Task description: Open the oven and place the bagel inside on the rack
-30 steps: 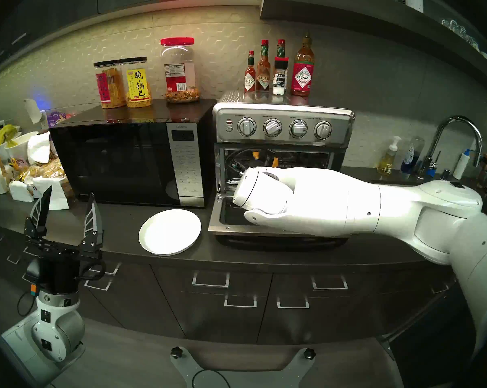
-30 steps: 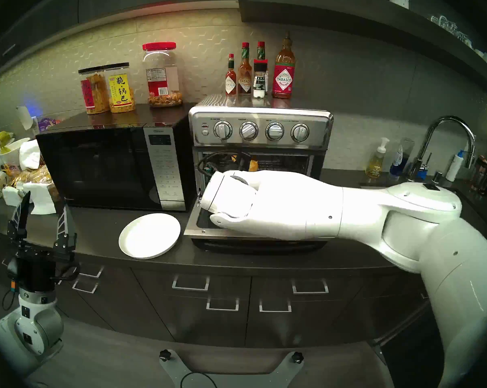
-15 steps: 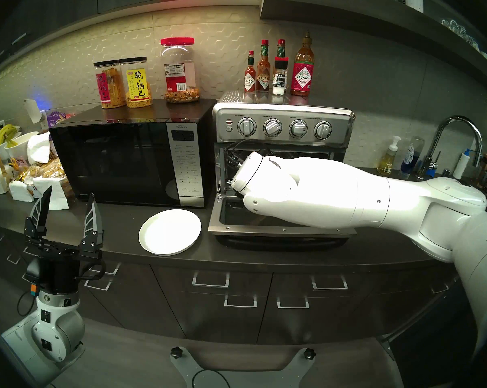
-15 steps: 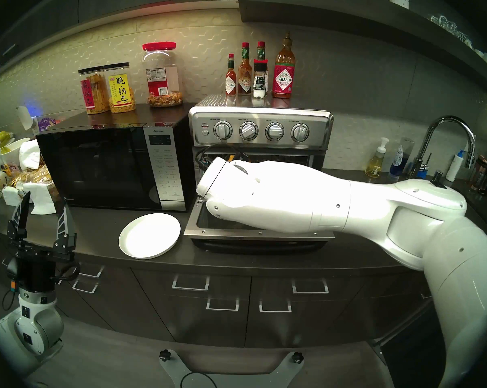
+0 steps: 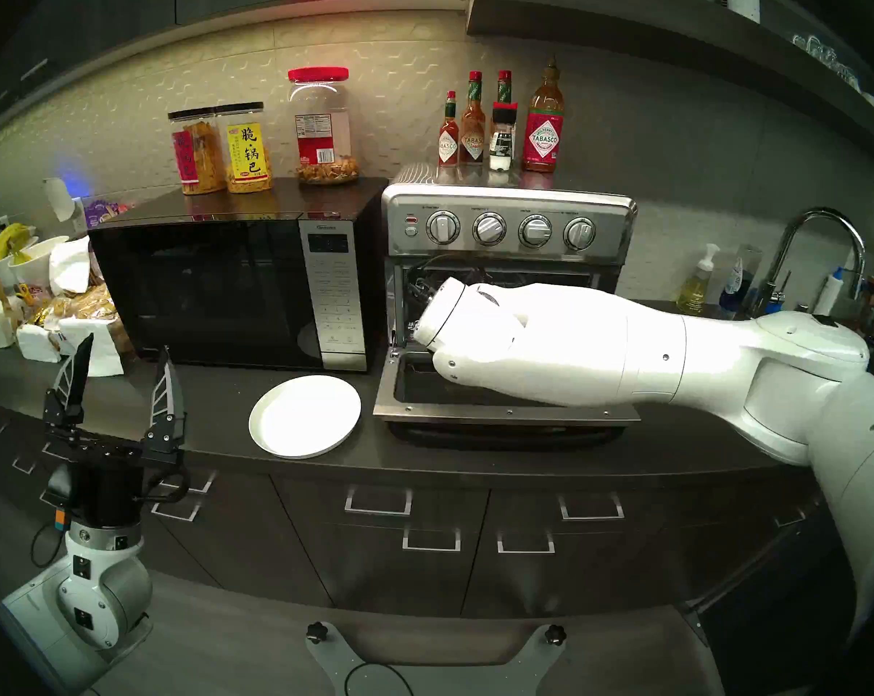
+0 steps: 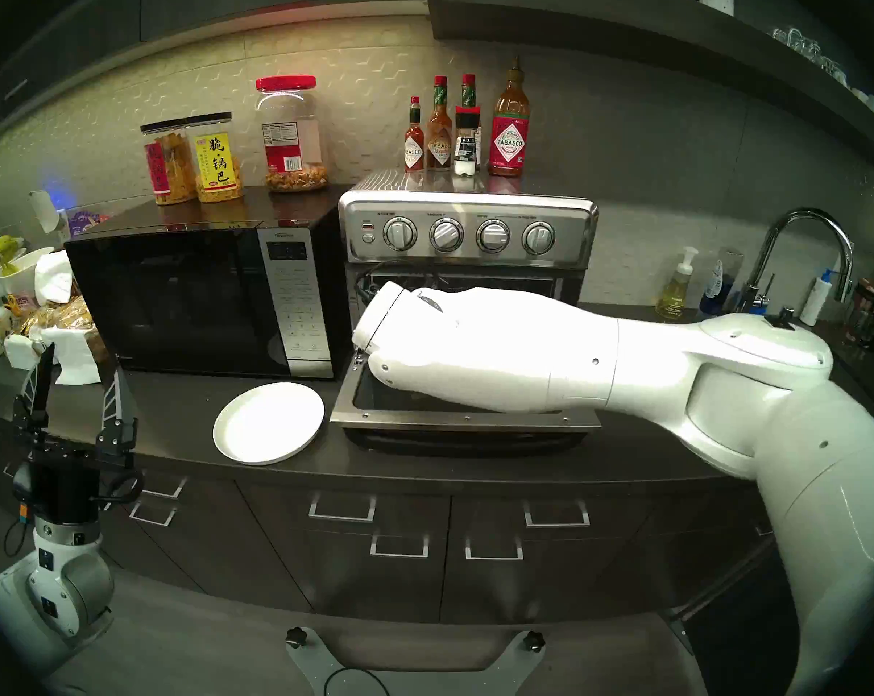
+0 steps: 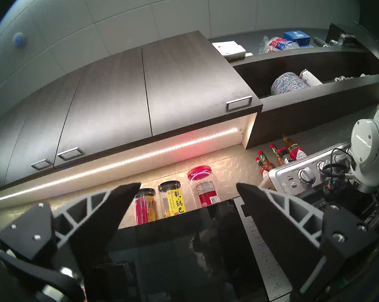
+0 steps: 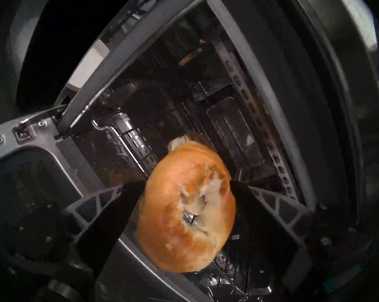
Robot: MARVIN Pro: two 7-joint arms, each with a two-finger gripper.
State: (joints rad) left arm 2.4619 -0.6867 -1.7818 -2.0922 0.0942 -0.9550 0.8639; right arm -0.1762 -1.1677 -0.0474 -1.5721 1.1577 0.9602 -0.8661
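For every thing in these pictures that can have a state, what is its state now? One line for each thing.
oven: door folded down, open.
bagel: held between the right gripper's fingers, at the oven's opening, not yet on a rack.
right gripper: shut on the bagel.
left gripper: open, empty, pointing up.
white plate: empty, on the counter.
microwave: door closed.
red-lidded jar: lid on, nearly empty.

White right arm (image 6: 500, 358) reaches into the open oven (image 6: 467, 238).

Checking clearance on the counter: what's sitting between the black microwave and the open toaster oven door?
A round white plate, empty, lies on the dark countertop between them, in both head views.
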